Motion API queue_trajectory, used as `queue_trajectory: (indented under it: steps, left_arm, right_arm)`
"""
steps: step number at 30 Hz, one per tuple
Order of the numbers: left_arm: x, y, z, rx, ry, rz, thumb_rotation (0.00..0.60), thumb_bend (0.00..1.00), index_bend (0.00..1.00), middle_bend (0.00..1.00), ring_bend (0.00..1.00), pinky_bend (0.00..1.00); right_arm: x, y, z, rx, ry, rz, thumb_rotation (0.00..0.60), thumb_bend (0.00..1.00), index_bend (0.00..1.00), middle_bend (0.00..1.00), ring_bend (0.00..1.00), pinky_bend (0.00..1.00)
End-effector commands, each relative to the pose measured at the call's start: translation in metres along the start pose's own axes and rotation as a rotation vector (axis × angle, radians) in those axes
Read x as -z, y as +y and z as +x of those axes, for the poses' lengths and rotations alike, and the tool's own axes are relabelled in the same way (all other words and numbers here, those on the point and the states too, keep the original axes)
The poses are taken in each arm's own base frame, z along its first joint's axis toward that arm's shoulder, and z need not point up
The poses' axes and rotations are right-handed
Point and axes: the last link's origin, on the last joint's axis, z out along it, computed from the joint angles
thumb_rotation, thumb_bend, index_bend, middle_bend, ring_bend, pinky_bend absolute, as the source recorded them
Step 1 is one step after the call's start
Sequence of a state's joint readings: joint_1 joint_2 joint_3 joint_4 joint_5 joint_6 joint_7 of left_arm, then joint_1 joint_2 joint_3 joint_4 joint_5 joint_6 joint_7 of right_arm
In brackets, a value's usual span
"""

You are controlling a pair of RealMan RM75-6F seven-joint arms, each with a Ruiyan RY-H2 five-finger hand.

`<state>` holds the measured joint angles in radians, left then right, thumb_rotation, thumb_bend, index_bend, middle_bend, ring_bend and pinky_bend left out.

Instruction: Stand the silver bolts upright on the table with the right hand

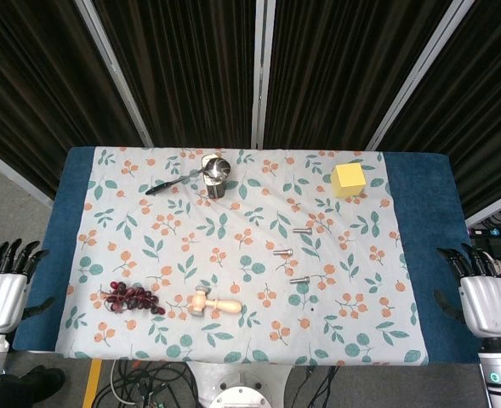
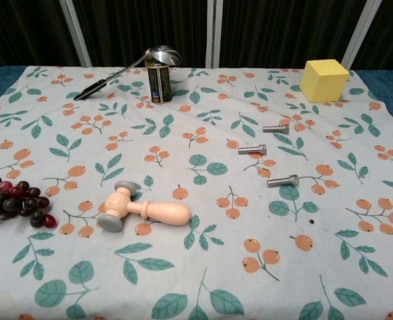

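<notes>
No part of the task is judged complete: three silver bolts, the far bolt (image 1: 301,229), the middle bolt (image 1: 283,252) and the near bolt (image 1: 298,279), are seen lying on their sides on the table (image 1: 420,255), right of centre and towards the right edge. The right hand (image 1: 482,293) is held off the right edge, fingers spread, holding nothing; the left hand (image 1: 3,285) is likewise spread off the left edge. All three bolts remain to be stood upright.

Overhead head view, low chest view.
</notes>
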<state>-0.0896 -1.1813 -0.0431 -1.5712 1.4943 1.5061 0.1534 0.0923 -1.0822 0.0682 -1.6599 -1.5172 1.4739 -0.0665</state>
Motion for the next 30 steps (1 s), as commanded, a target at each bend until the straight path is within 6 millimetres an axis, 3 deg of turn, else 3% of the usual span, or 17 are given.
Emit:
queue_trajectory:
  steps: [1, 16, 22, 30]
  left_arm:
    - [0.001, 0.000, 0.000, 0.000, 0.001, 0.000, 0.600, 0.00, 0.22, 0.13, 0.00, 0.00]
    - [0.005, 0.001, 0.000, 0.002, 0.003, 0.003, 0.600, 0.00, 0.22, 0.13, 0.00, 0.00]
    - [0.004, 0.001, 0.001, 0.004, 0.006, 0.003, 0.600, 0.00, 0.23, 0.13, 0.00, 0.00]
    - [0.001, 0.003, 0.002, -0.004, 0.009, -0.010, 0.600, 0.00, 0.23, 0.13, 0.00, 0.00]
  right_arm:
    - [0.001, 0.000, 0.000, -0.002, -0.003, 0.001, 0.600, 0.19, 0.17, 0.22, 0.07, 0.12]
    - [-0.006, -0.006, 0.000, -0.061, -0.052, 0.056, 0.600, 0.20, 0.17, 0.23, 0.07, 0.12]
    - [-0.035, -0.036, 0.001, -0.091, -0.101, 0.189, 0.600, 0.25, 0.17, 0.25, 0.07, 0.12]
    - [-0.102, -0.101, -0.016, -0.059, -0.179, 0.349, 0.600, 0.25, 0.29, 0.26, 0.08, 0.12]
